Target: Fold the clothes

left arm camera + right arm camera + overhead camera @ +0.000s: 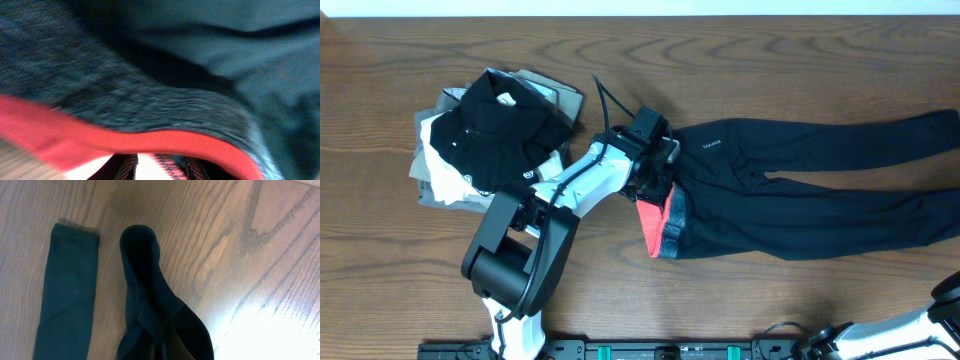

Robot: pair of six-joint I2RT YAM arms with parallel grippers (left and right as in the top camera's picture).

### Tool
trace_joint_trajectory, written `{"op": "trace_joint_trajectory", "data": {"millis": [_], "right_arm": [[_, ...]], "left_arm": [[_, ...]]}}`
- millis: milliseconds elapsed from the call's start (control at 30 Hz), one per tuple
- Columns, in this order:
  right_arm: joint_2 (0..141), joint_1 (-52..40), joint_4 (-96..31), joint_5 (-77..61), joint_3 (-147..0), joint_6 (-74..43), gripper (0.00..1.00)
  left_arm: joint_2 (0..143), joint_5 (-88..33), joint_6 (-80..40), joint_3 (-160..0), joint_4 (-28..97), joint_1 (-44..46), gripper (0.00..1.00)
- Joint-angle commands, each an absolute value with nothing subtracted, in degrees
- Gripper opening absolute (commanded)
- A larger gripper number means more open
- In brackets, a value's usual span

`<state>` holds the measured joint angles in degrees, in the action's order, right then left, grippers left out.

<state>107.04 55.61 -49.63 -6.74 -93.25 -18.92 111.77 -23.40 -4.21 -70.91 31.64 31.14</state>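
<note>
Over wooden table (260, 255), right gripper (167, 352) pinches leggings (145, 280) cuff.

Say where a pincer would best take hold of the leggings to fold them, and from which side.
Probably the waistband, at its turned-over coral-red edge, coming in from the end near the garment pile. That thick edge lifts off the table, whereas the free leg of the leggings lies flat and thin.
</note>
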Motion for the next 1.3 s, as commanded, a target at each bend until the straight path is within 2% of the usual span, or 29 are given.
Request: {"op": "trace_joint_trajectory", "data": {"millis": [0, 200, 367, 500, 633, 833, 933, 1133, 1267], "right_arm": [[106.78, 55.05, -49.69, -7.57, -93.65, -19.7, 0.02], [106.78, 55.05, -49.47, -7.57, -93.65, -19.7, 0.02], [106.78, 55.05, -49.41, -7.55, -93.65, -19.7, 0.02], [106.78, 55.05, -49.25, -7.55, -93.65, -19.7, 0.02], [106.78, 55.05, -49.32, -7.57, -93.65, -19.7, 0.02], [106.78, 55.05, -49.32, -7.57, -93.65, -19.7, 0.02], [106.78, 55.05, -49.5, -7.57, -93.65, -19.7, 0.02], [106.78, 55.05, -49.58, -7.6, -93.65, -19.7, 0.02], [106.78, 55.05, -49.67, -7.6, -93.65, -19.7, 0.02]], "left_arm": [[112.49, -38.5, -3.68, -70.98, 32.51, 31.46, 0.33], [112.49, -46.04, -3.62, -70.98, 41.08, 32.95, 0.33], [112.49, -46.09, -3.42, -70.98, 49.08, 33.26, 0.33], [112.49, -45.82, -3.11, -70.98, 50.92, 33.69, 0.33], [112.4, -39.35, -2.85, -71.0, 50.26, 34.2, 0.27], [112.33, -29.21, -4.12, -71.0, 43.18, 34.17, 0.34], [112.29, -26.17, -4.25, -71.24, 36.71, 34.09, 0.32], [112.29, -10.17, -5.37, -73.38, 28.84, 33.28, 0.29], [112.29, -7.6, -3.46, -73.38, 23.2, 31.14, 0.3]]}}
